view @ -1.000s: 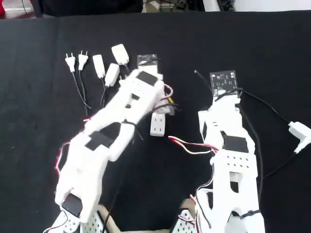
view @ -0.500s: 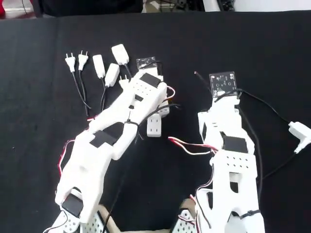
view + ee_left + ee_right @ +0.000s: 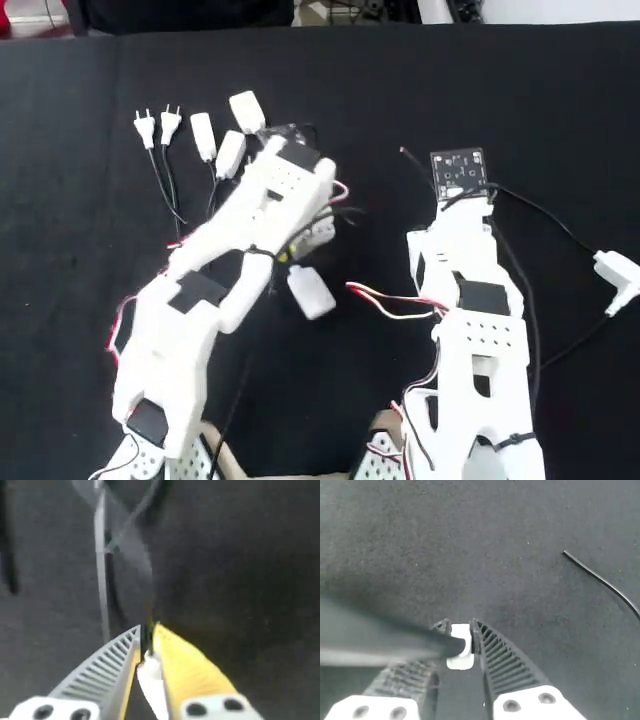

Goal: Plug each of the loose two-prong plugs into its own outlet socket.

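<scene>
My left gripper (image 3: pixel 147 629) is shut on a white outlet socket (image 3: pixel 151 680), whose black cable (image 3: pixel 134 555) runs out past the fingertips. In the high view that socket (image 3: pixel 312 292) hangs tilted below the left gripper (image 3: pixel 318 228), near the middle of the table. My right gripper (image 3: pixel 460 625) is shut, with a dark cable (image 3: pixel 375 649) crossing in front of it. The right arm (image 3: pixel 465 260) stands right of centre. Two black-corded two-prong plugs (image 3: pixel 147 125) lie at the back left, next to three white sockets (image 3: pixel 204 135).
The table is covered by a black cloth (image 3: pixel 80 250). Another white plug (image 3: pixel 616 271) on a black cord lies at the far right edge. Red and white wires (image 3: pixel 385 298) run between the arms. A thin black wire (image 3: pixel 600 580) lies on the cloth ahead of the right gripper.
The left arm has swung slightly to the left. The white socket has moved toward the front and now hangs tilted. The right arm has stayed still.
</scene>
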Available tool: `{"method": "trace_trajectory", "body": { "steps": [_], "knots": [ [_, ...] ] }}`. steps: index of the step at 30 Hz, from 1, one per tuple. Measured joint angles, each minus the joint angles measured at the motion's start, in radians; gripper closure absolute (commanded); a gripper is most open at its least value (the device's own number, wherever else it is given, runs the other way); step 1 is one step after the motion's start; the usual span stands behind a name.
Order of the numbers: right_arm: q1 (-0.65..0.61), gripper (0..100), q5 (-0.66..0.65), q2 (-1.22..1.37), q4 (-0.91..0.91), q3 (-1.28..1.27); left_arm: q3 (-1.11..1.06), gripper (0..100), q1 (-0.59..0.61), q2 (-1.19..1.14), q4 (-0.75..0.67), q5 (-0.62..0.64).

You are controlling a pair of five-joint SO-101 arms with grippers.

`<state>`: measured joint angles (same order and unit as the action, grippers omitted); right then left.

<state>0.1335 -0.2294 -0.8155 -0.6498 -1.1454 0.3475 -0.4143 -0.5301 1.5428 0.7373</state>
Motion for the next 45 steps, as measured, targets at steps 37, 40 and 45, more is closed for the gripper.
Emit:
{"method": "trace_trajectory", "body": {
  "steps": [37, 40, 45],
  "knots": [
    [0.051, 98.7, 0.0, 0.0, 0.0, 0.0, -0.862, 77, 0.031, 0.621, -0.451, -1.774],
    [0.089, 98.7, 0.0, -0.023, -0.018, 0.0, -0.862, 74, 0.025, 0.624, -0.462, -1.864],
    [0.135, 98.7, 0.0, -0.15, -0.104, 0.0, -0.848, 74, -0.018, 0.624, -0.463, -1.935]
  ]
}}
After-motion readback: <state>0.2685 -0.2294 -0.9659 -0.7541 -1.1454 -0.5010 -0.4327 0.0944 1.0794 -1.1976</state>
